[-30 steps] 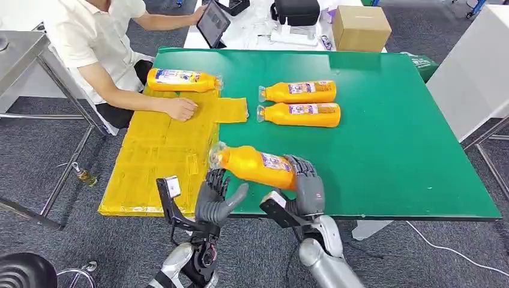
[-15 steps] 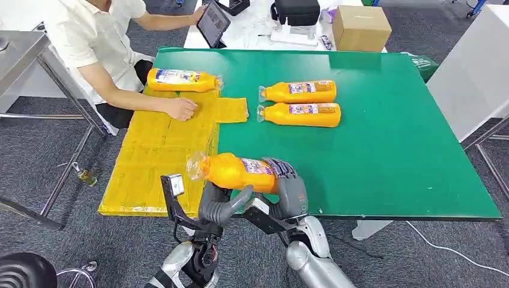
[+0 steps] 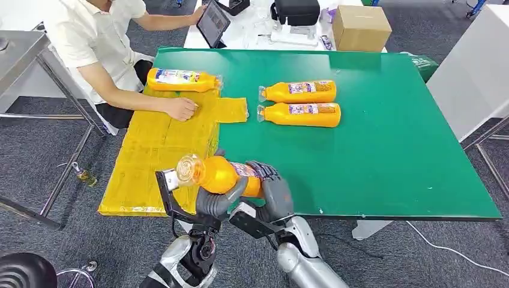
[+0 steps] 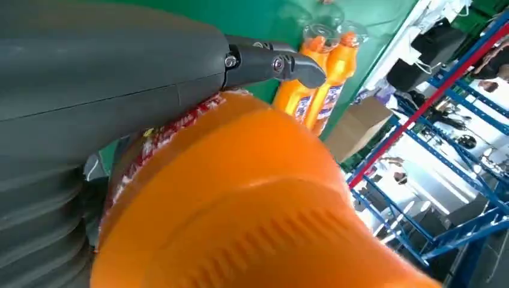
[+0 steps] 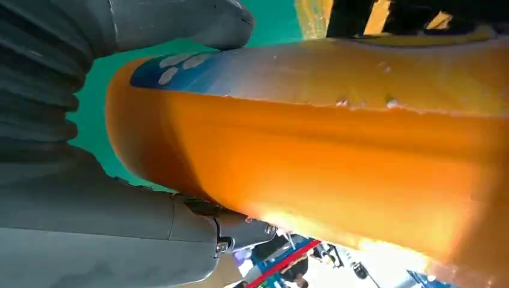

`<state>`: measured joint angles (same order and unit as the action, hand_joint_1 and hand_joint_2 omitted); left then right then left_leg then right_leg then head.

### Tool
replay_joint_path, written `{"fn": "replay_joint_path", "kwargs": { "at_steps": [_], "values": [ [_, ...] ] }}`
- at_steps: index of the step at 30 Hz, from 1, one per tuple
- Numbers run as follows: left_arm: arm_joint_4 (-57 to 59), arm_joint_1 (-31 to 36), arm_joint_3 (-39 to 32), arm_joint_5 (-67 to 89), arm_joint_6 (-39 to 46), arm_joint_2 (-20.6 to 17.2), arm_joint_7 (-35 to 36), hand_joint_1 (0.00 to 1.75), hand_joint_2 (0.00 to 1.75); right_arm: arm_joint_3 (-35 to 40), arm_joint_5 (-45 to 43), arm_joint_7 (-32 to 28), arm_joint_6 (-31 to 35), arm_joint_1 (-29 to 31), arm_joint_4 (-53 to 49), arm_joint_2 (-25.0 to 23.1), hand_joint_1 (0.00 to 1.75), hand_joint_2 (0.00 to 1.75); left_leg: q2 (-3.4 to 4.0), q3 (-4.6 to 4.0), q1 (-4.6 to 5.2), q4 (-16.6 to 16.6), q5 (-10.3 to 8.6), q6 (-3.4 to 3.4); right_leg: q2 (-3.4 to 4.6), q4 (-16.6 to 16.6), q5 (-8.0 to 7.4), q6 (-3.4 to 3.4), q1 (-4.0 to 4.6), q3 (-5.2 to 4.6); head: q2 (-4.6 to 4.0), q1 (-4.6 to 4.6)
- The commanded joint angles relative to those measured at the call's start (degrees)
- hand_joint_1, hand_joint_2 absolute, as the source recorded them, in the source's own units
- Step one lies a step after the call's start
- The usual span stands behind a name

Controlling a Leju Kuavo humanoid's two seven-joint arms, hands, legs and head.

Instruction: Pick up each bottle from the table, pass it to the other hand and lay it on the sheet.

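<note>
An orange bottle [image 3: 219, 174] with a clear cap is held sideways over the table's near edge, cap toward the yellow sheet [image 3: 156, 150]. My right hand [image 3: 273, 192] grips its base end. From below, my left hand [image 3: 217, 204] wraps the middle, thumb over the body. The left wrist view has the bottle [image 4: 252, 204] close up against my left hand [image 4: 90, 78]. In the right wrist view my right hand [image 5: 90, 210] clasps the bottle [image 5: 336, 150]. Two more bottles [image 3: 299, 91] [image 3: 300, 114] lie side by side on the green table [image 3: 390, 150]. One bottle [image 3: 180, 80] lies at the sheet's far end.
A person sits at the far left with one hand [image 3: 180, 109] resting on the sheet and the other on a tablet [image 3: 213, 23]. A cardboard box [image 3: 360, 27] and a black case stand on the table beyond.
My right hand has carried the bottle left and toward me, near the table's edge. My left hand has risen and closed around it. The person and the other bottles have not moved.
</note>
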<state>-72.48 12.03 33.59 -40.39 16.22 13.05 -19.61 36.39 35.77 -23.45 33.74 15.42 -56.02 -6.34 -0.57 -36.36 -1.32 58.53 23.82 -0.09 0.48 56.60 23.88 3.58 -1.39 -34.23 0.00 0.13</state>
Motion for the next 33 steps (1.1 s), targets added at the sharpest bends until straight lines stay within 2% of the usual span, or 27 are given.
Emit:
{"fn": "replay_joint_path", "kwargs": {
  "at_steps": [1,3,5,6,7,8,9,13,16,20,21,22,23,27,28,29,30,32,33],
  "values": [
    [0.2,2.4,-1.2,1.0,-3.6,-0.3,-1.8,1.75,1.75,7.0,-9.0,-4.6,-13.9,0.9,-2.4,3.4,1.73,1.75,0.03,0.13,0.00,0.0,0.05,0.06,-0.04,0.0,0.05,-0.13,0.04,0.13,0.00,-0.04],
    [0.5,2.4,-1.3,0.1,-5.1,-0.4,-1.2,1.75,1.75,6.5,-10.6,-4.7,-15.1,0.7,-3.2,3.5,1.54,1.75,-0.02,0.17,-0.03,0.0,0.06,0.07,-0.12,0.0,0.08,-0.16,0.07,0.17,0.00,-0.02],
    [0.6,2.4,-1.4,-0.1,-5.5,-0.4,-1.2,1.75,1.75,6.3,-11.6,-4.9,-16.3,0.7,-3.7,3.7,1.05,1.75,-0.06,0.19,-0.02,0.0,0.08,0.08,-0.16,0.0,0.10,-0.17,0.07,0.21,0.00,0.00],
    [0.6,2.4,-1.4,-0.1,-5.5,-0.4,-1.2,1.75,1.75,6.3,-11.6,-4.9,-16.3,0.7,-3.7,3.7,1.05,1.75,-0.01,0.14,-0.02,0.0,0.06,0.07,-0.08,0.0,0.07,-0.13,0.05,0.14,0.00,-0.02],
    [0.5,2.3,-1.4,0.0,-5.6,-0.4,-1.4,1.75,1.75,6.3,-11.9,-4.8,-16.8,0.7,-3.9,3.7,0.10,1.75,0.03,0.21,-0.01,0.0,0.09,0.09,-0.06,0.0,0.09,-0.16,0.06,0.20,0.00,-0.02],
    [0.2,2.3,-1.8,0.1,-5.8,-0.3,-1.8,1.75,1.75,6.1,-12.2,-4.7,-17.4,0.5,-4.3,3.8,0.00,1.75,0.03,0.18,-0.01,0.0,0.07,0.08,-0.06,0.0,0.07,-0.15,0.05,0.16,0.00,-0.02],
    [0.0,2.3,-1.9,0.2,-5.8,-0.3,-1.8,1.75,1.75,5.8,-12.5,-4.7,-17.7,0.2,-4.4,3.7,0.00,0.00,-0.01,0.11,-0.02,0.0,0.04,0.06,-0.09,0.0,0.06,-0.11,0.05,0.10,0.00,0.00],
    [-0.9,3.4,-1.0,4.0,-7.0,-2.3,-3.3,1.75,1.75,5.6,-12.0,-5.5,-16.8,-1.1,-5.6,3.9,0.00,0.00,-0.01,0.19,-0.02,0.0,0.08,0.08,-0.12,0.0,0.10,-0.17,0.07,0.19,0.00,-0.02],
    [0.0,2.8,-3.0,7.3,-13.0,-6.1,-1.1,1.75,1.75,4.2,-5.1,-4.9,-9.2,-3.7,-7.9,4.9,0.00,0.00,0.02,0.16,0.00,0.0,0.03,0.05,-0.07,0.0,0.05,-0.13,0.03,0.12,0.00,-0.02],
    [0.7,-0.1,-8.7,19.7,-14.9,-9.4,-2.1,1.75,1.75,-2.3,3.9,-4.9,5.1,-9.8,-12.1,4.8,0.00,0.00,0.03,0.40,-0.02,-0.2,0.06,0.05,-0.07,-0.2,0.08,-0.19,0.07,0.36,0.00,0.00],
    [0.2,-1.1,-10.6,23.6,-14.1,-10.4,-2.1,1.75,1.75,-5.2,4.4,-5.9,6.2,-12.5,-16.0,4.1,0.00,0.00,0.05,0.27,-0.03,-0.1,0.05,0.03,-0.02,-0.1,0.05,-0.14,0.06,0.22,0.00,0.02],
    [0.2,-1.2,-11.0,30.5,-11.5,-11.8,-1.7,1.75,1.75,-12.1,8.7,-8.1,6.3,-15.7,-20.9,1.4,0.00,0.00,0.11,0.41,-0.01,-0.2,0.10,0.05,0.01,-0.1,0.10,-0.21,0.05,0.34,0.00,-0.02],
    [0.0,-1.5,-12.0,32.7,-10.8,-12.2,-1.8,1.75,1.75,-14.5,10.3,-9.4,6.3,-17.4,-22.6,0.1,0.00,0.00,0.12,0.26,0.01,-0.1,0.08,0.03,0.05,-0.1,0.07,-0.16,0.02,0.16,0.00,-0.02],
    [-0.6,-1.8,-14.0,34.4,-12.4,-11.2,-1.2,1.75,1.75,-13.4,10.3,-7.6,6.3,-17.4,-23.9,1.1,0.00,0.00,0.12,0.09,-0.04,0.0,0.09,-0.01,0.05,0.0,0.07,-0.14,0.05,0.01,0.00,-0.02],
    [-0.7,-1.7,-13.6,37.7,-10.4,-11.4,-1.2,1.75,1.75,-17.0,12.0,-9.2,6.3,-18.2,-25.6,-1.0,0.00,0.00,0.15,0.26,-0.06,0.0,0.19,-0.01,0.04,0.0,0.13,-0.22,0.09,0.17,0.00,-0.04],
    [-0.6,-1.4,-13.3,42.1,-8.7,-12.1,-0.9,1.75,1.75,-23.5,14.2,-13.4,6.3,-19.6,-27.8,-5.0,0.00,0.00,0.11,0.33,-0.04,0.0,0.20,0.02,-0.02,0.0,0.16,-0.26,0.09,0.25,0.00,-0.04],
    [-0.1,-0.6,-14.4,46.5,-7.2,-12.7,0.8,1.75,1.75,-29.9,15.8,-16.5,6.3,-20.5,-31.9,-9.0,0.00,0.00,0.01,0.08,-0.03,0.0,0.10,-0.02,-0.06,0.0,0.10,-0.17,0.04,0.02,0.00,0.04],
    [1.4,1.5,-15.3,52.6,-4.8,-14.0,2.5,1.75,1.75,-35.6,17.5,-16.5,6.3,-20.5,-40.2,-11.5,0.00,0.00,0.05,-0.02,0.01,0.0,0.09,-0.03,-0.03,0.1,0.12,-0.22,0.00,-0.12,0.00,0.02],
    [1.4,1.5,-15.3,52.6,-4.8,-14.0,2.5,1.75,1.75,-35.6,17.5,-16.5,6.3,-20.5,-40.2,-11.5,0.00,0.00,0.09,0.00,0.02,0.1,0.13,-0.02,-0.02,0.2,0.17,-0.29,0.00,-0.12,0.00,0.02]
  ]
}}
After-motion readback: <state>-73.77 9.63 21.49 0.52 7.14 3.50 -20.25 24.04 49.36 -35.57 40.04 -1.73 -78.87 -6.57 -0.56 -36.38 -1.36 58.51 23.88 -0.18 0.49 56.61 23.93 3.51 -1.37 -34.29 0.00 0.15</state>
